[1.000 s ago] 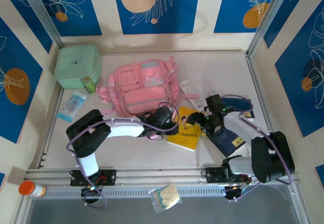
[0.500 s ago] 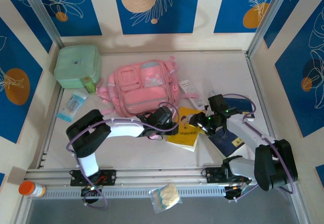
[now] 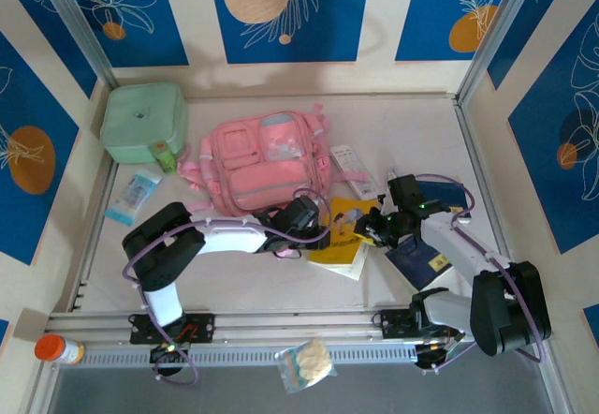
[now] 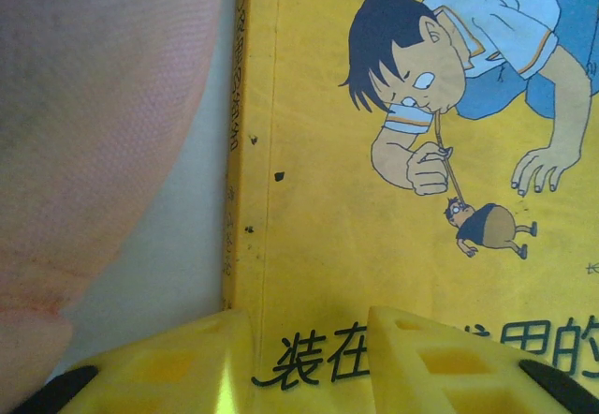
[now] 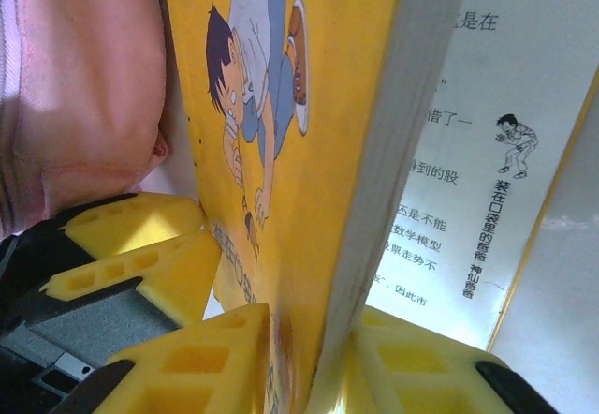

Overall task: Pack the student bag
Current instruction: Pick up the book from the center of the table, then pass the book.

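Beside the far-left corner of the yellow book point(image 3: 339, 248) lies the student bag point(image 3: 262, 156), pink, flat on the table with its front pockets up. In the left wrist view a thin strip of table separates the bag fabric from the book's spine. The book has a cartoon boy on its cover and Chinese print. The right gripper point(image 3: 372, 229) is at the book's right edge, clamped on it: in its wrist view one yellow finger point(image 5: 201, 362) sits on the cover side and the other on the page side, with the cover and page block pinched between them and tilted up. The left gripper point(image 3: 316, 227) is at the book's left edge, jaws partly apart, tips on the cover by the spine point(image 4: 304, 325), nothing pinched. A dark blue booklet point(image 3: 423, 259) lies just right of the book. A mint-green case point(image 3: 143, 122) sits well to the far left of the book, beyond the bag.
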You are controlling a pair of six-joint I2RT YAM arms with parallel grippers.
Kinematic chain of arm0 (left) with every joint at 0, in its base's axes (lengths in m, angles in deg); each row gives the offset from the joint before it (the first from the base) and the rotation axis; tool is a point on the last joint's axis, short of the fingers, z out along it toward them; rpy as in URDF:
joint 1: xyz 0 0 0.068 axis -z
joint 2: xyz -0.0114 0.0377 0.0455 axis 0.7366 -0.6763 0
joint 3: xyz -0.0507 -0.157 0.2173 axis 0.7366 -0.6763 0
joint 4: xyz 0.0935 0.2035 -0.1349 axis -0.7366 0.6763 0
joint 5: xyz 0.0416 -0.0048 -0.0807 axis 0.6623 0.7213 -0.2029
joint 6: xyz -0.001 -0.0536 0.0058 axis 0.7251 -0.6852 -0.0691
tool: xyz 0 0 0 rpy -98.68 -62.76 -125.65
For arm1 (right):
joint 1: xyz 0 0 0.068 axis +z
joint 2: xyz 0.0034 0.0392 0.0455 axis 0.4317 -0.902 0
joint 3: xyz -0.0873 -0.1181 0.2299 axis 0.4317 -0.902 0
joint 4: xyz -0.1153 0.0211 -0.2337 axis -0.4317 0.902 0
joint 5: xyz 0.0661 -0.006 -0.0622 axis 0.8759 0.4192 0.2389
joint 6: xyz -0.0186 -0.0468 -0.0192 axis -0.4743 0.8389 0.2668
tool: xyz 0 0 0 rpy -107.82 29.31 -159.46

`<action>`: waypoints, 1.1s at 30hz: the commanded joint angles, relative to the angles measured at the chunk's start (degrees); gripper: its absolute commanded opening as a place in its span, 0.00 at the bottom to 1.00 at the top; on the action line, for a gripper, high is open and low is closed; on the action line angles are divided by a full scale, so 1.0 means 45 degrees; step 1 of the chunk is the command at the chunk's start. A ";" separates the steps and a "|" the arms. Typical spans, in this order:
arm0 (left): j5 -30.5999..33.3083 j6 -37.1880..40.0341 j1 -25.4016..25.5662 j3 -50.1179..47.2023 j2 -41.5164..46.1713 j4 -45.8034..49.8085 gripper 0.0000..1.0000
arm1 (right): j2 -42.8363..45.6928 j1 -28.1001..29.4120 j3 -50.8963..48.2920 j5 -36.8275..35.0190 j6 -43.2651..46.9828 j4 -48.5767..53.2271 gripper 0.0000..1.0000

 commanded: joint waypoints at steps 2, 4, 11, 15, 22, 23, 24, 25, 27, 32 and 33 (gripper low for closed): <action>-0.0037 0.0182 0.0069 0.0196 -0.0416 0.0575 0.39 | 0.0317 -0.0021 -0.0219 0.0953 0.0046 -0.0091 0.15; -0.0139 0.0189 0.0069 0.0259 -0.0249 0.0640 0.40 | 0.0442 -0.0028 -0.0262 0.0997 -0.0017 -0.0032 0.10; -0.0061 0.0450 0.0030 0.0333 0.1237 0.1244 0.47 | 0.1626 -0.0141 -0.0400 0.0767 -0.0272 0.0814 0.01; 0.0134 0.0906 -0.0129 0.0267 0.2545 0.2010 0.53 | 0.2944 -0.0368 -0.0160 0.0507 -0.0287 0.1745 0.00; -0.0802 0.1333 -0.1313 -0.0241 0.5036 0.2383 0.61 | 0.4474 -0.0787 0.1211 0.1233 0.0200 0.2604 0.00; -0.1034 0.1316 -0.1547 -0.0372 0.5383 0.2259 0.63 | 0.4472 -0.0809 0.1494 0.1351 0.0297 0.2692 0.00; -0.1320 0.1262 -0.1837 -0.0516 0.5779 0.2129 0.65 | 0.4471 -0.0805 0.1749 0.1529 0.0387 0.2727 0.00; -0.1649 0.1235 -0.2118 -0.0642 0.6088 0.1958 0.66 | 0.4454 -0.0798 0.2022 0.1759 0.0480 0.2669 0.00; -0.2270 0.1198 -0.2611 -0.0784 0.6604 0.1721 0.70 | 0.4353 -0.0806 0.2511 0.2387 0.0621 0.2412 0.00; -0.3921 0.0641 -0.3818 -0.1011 0.7160 0.0877 0.76 | 0.3828 -0.0575 0.3686 0.3329 0.0920 0.1605 0.00; -0.4257 0.0457 -0.4043 -0.1100 0.7197 0.0499 0.77 | 0.3655 -0.0543 0.3888 0.3522 0.0993 0.1335 0.00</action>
